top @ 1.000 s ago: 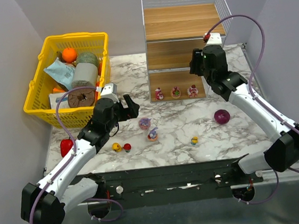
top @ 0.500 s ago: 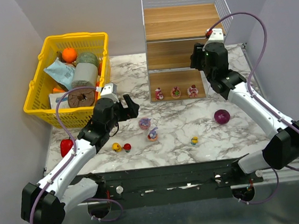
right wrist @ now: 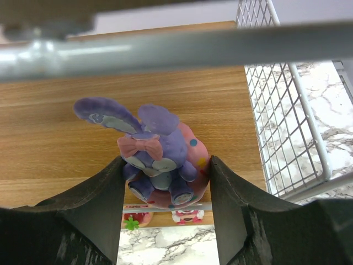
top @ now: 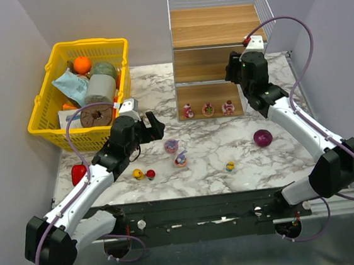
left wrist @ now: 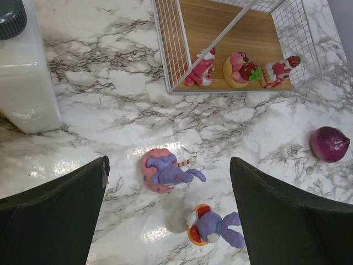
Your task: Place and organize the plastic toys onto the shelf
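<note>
The shelf (top: 213, 24) stands at the back right. Three tiny pink-red toys (top: 207, 109) stand on its bottom board; they also show in the left wrist view (left wrist: 240, 69). My right gripper (top: 236, 69) is at the shelf's right front, shut on a purple bunny toy (right wrist: 160, 149) by its pink base, over a wooden board (right wrist: 55, 160). My left gripper (top: 155, 126) is open above two purple bunny toys lying on the table (left wrist: 165, 172) (left wrist: 215, 226). Three small dolls (top: 138, 173) (top: 150, 174) (top: 230, 165) lie nearer the front edge.
A yellow basket (top: 49, 124) full of items stands at the back left. A red pepper-shaped item (top: 78, 174) lies at the left edge. A purple ball (top: 262, 138) lies right of centre. A white container (left wrist: 27, 77) stands left of my left gripper.
My right gripper has moved a little back towards the shelf with the bunny toy in it. The left arm has not moved.
</note>
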`<state>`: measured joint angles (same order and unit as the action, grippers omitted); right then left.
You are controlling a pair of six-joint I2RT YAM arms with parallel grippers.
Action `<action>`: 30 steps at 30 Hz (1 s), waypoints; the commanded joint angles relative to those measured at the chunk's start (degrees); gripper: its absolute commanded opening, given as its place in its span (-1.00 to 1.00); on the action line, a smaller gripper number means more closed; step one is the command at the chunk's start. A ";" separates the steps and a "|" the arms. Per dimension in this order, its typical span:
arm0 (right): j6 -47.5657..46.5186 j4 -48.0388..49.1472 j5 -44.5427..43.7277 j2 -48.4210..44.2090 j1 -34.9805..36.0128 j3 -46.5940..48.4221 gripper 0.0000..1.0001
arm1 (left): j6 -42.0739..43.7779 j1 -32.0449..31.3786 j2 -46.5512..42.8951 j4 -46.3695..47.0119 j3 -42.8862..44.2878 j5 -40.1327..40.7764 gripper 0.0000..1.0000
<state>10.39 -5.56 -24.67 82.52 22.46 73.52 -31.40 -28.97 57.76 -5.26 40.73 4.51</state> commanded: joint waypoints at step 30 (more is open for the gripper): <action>0.33 -4.46 -3.19 3.52 -0.92 0.31 0.32 | -0.51 0.32 -0.19 0.69 -1.18 1.20 0.98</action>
<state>11.77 -4.23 -25.19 83.77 22.00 73.65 -31.59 -28.97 57.76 -5.26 40.36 4.51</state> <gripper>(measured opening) 0.658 0.988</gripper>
